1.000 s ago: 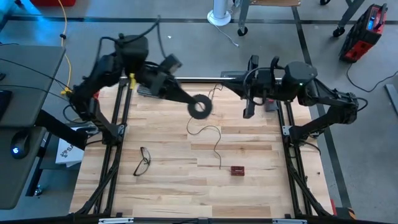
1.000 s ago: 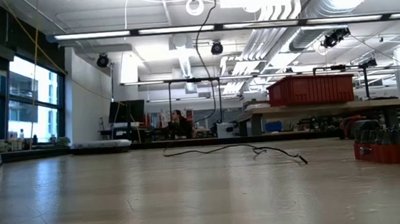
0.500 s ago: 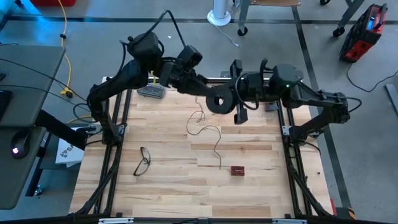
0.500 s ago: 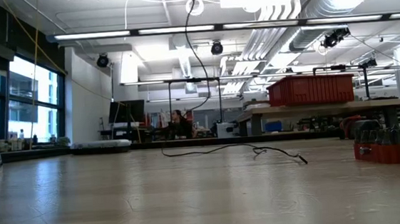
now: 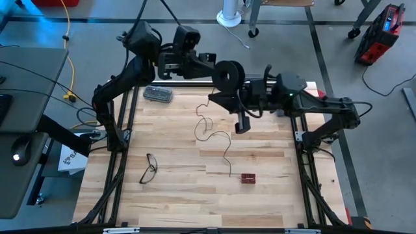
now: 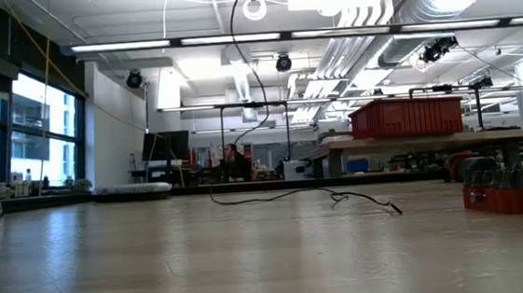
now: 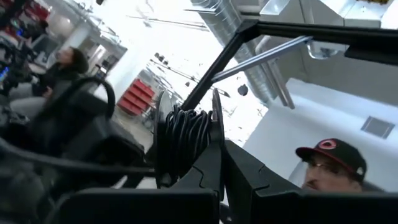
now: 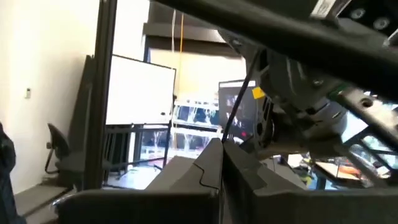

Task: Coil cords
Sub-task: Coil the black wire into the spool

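The cord is a thin dark wire [image 5: 224, 146]. Its lower part lies in loose loops on the wooden table [image 5: 169, 201]. The rest rises to a round black reel [image 5: 229, 75] held high over the table's far edge. Several turns of wire [image 7: 185, 142] sit on the reel. My left gripper [image 5: 218, 69] is shut on the reel. My right gripper [image 5: 216, 98] is shut just below and near the reel, on the wire. In the low view the wire [image 6: 239, 92] hangs from above down to the table, and both grippers are out of that view. My left gripper pinches one flange of the reel at its rim [image 7: 215, 134] between its two fingers. It comes from the table's left and slants upward. The reel is lifted clear, high above the table. My right gripper pinches the thin wire [image 8: 227, 134] at its fingertips, coming level from the table's right. From there the wire runs up toward the reel, and the rest hangs slack down to the table.
Black-framed eyeglasses [image 5: 149, 168] lie near the table's left side. A small red block [image 5: 248, 177] sits by the wire's free end [image 5: 229, 173]. A grey flat object [image 5: 158, 94] lies at the far left. A person's capped head [image 7: 329, 168] shows beyond the table.
My left gripper has carried the reel up, toward the table's right and then toward the far edge, rolling as it went. My right gripper has moved toward the table's left, closing in under the reel. The hanging wire has shifted with them, while its loops on the table stay put.
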